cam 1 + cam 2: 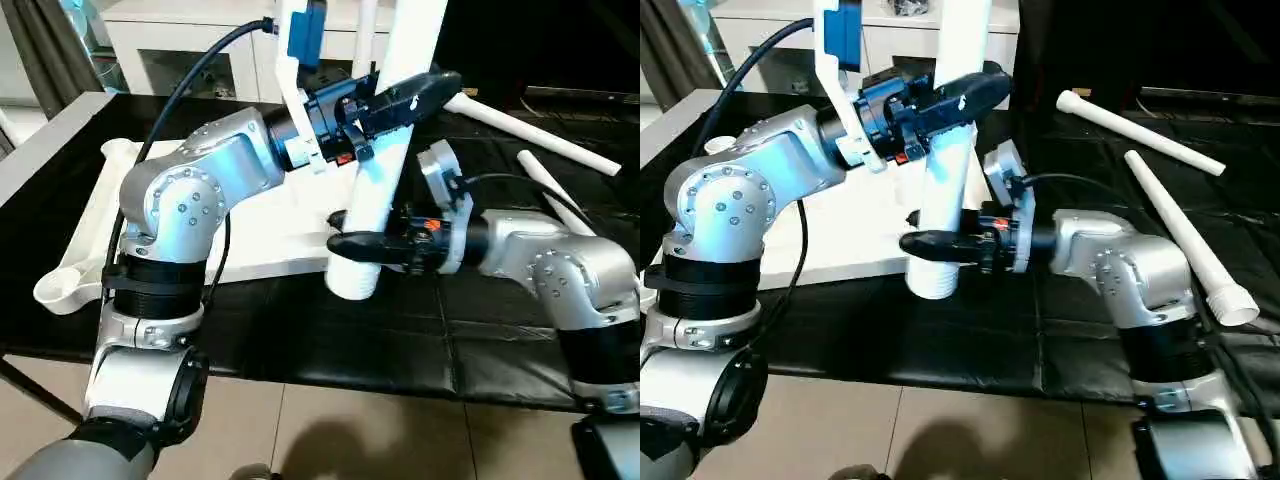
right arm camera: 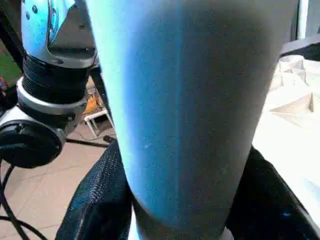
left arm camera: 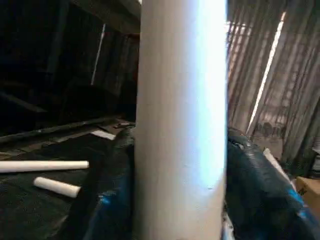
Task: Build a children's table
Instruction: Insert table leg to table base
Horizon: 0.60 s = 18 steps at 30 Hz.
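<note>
The children's table top (image 1: 262, 232) lies white and flat on the black work surface, with a round corner socket (image 1: 58, 286) at its near left. One white tapered leg (image 1: 376, 195) stands upright at the top's near right corner. My left gripper (image 1: 398, 103) is shut on the leg high up, and in the left wrist view the leg (image 3: 180, 120) sits between the two black fingers. Lower down, just above the leg's wide base, my right gripper (image 1: 358, 243) is shut on the same leg (image 2: 190, 110).
Two more white legs (image 1: 1140, 128) (image 1: 1180, 232) lie loose on the black surface at the right. A white cabinet (image 1: 180, 48) stands behind the table. The surface's front edge (image 1: 330, 375) drops to a tiled floor.
</note>
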Tool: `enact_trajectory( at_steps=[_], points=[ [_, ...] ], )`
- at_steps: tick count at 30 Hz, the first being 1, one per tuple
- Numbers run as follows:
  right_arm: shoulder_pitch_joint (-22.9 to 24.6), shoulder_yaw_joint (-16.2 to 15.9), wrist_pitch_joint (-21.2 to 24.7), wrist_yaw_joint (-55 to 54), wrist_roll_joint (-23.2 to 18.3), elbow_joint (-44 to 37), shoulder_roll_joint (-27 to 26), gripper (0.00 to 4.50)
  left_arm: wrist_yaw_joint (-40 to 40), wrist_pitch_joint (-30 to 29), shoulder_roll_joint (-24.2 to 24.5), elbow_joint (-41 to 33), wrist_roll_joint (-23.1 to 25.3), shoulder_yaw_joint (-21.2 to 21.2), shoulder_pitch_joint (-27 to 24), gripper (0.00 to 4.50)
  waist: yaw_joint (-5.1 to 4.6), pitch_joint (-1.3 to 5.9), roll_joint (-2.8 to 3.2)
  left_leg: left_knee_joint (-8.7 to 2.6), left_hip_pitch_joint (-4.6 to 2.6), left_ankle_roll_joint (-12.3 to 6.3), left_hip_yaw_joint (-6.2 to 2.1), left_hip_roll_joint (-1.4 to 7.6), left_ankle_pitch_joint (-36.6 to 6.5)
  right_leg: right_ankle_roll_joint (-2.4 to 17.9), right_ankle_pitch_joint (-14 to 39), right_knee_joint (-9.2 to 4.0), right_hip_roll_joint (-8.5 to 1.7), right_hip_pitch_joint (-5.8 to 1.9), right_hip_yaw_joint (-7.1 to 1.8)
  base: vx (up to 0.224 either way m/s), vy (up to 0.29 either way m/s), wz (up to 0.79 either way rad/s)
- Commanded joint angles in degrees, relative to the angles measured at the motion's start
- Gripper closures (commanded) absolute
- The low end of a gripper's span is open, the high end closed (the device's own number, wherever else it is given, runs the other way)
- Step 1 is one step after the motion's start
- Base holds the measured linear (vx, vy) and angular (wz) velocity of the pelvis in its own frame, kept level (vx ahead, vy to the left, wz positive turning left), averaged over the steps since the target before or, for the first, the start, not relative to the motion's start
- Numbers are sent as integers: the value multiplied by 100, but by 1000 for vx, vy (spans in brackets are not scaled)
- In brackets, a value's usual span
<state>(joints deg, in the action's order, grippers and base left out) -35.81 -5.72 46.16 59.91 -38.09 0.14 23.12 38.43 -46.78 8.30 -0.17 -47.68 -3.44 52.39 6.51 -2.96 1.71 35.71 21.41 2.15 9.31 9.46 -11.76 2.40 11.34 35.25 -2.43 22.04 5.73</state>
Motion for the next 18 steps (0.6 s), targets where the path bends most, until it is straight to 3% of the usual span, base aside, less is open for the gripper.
enact_trajectory(
  at_steps=[1,4,6,12,18],
  points=[
    [55,220,-26,-192,-18,119,-39,253,33,4,-168,-438,-440,-135,129,153,18,441,-72,-321,-12,-413,-132,396,76,1017,468,-350,-664,-363,-399,0,0,0],
    [68,265,-87,-231,-36,112,-99,253,-109,158,-391,-420,-598,-301,124,141,21,438,-75,-324,-10,-440,-136,401,62,1048,452,-356,-658,-369,-396,0,0,0],
    [71,281,-124,-253,-35,115,-129,253,-214,220,-494,-396,-662,-393,132,107,25,433,-72,-323,-14,-452,-134,395,52,1015,510,-362,-649,-364,-396,0,0,0],
    [34,518,-250,-484,-137,202,-390,253,-860,424,-948,-383,-1018,-850,251,104,18,439,-88,-319,-2,-455,-134,390,74,1004,503,-372,-650,-374,-394,0,0,0],
    [31,741,-357,-790,-163,276,-544,258,-1403,699,-939,-41,-1069,-1329,577,104,14,435,-90,-316,-8,-472,-133,370,100,900,575,-381,-633,-375,-388,0,0,0]
  ],
)
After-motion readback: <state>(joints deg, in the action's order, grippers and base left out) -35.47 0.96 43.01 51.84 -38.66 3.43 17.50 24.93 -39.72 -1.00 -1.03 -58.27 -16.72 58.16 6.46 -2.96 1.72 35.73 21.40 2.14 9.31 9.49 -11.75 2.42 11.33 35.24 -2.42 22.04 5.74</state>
